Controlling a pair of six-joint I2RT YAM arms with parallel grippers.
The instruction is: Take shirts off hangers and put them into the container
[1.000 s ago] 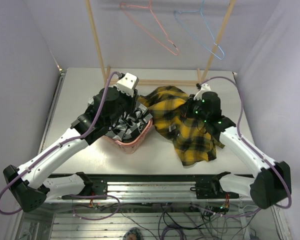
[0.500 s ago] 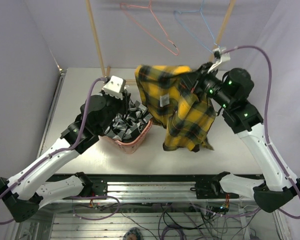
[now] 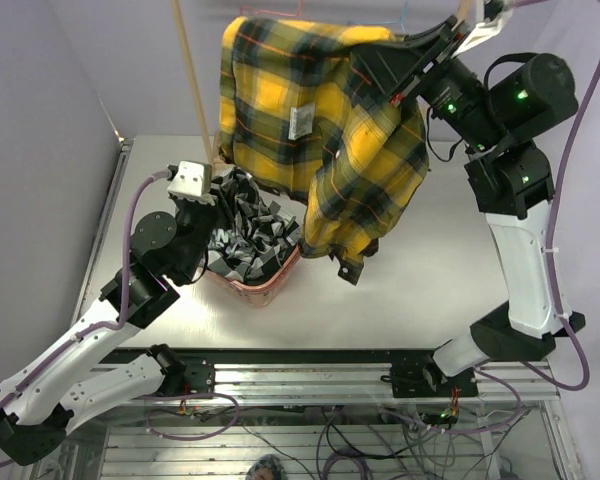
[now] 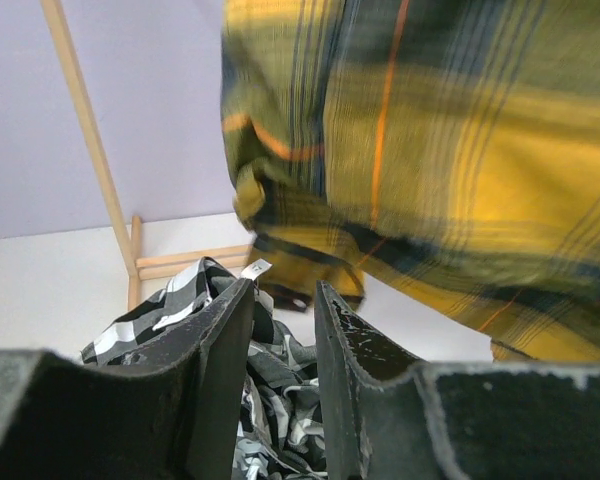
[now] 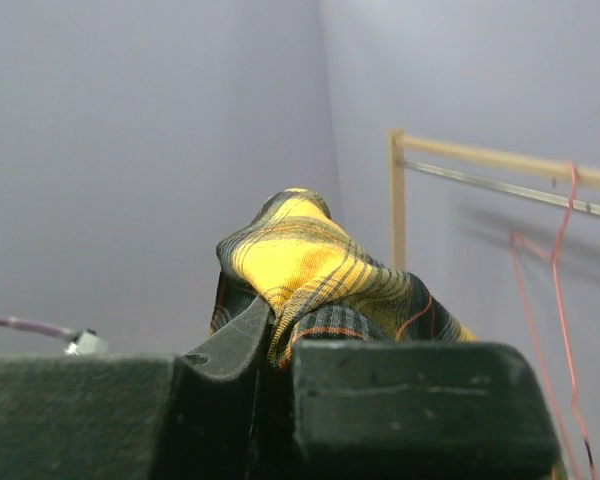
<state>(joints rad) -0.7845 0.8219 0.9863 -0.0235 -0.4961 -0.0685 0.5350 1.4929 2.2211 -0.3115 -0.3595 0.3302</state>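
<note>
The right gripper (image 3: 385, 70) is clamped on a fold of the yellow-and-black plaid shirt (image 3: 300, 120), its arm raised high at far right. The shirt's hem hangs just right of the pink basket (image 3: 265, 290). The left gripper (image 4: 285, 330), jaws narrowly apart and empty, hovers over the black-and-white shirt (image 3: 255, 235) lying in the basket. A second ago the yellow shirt lay only partly on the table (image 3: 430, 290), with the right arm low.

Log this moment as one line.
right gripper: shut on yellow shirt, held high | left gripper: open, empty, by basket | checked shirt: piled in basket | yellow shirt: not yet in basket
</note>
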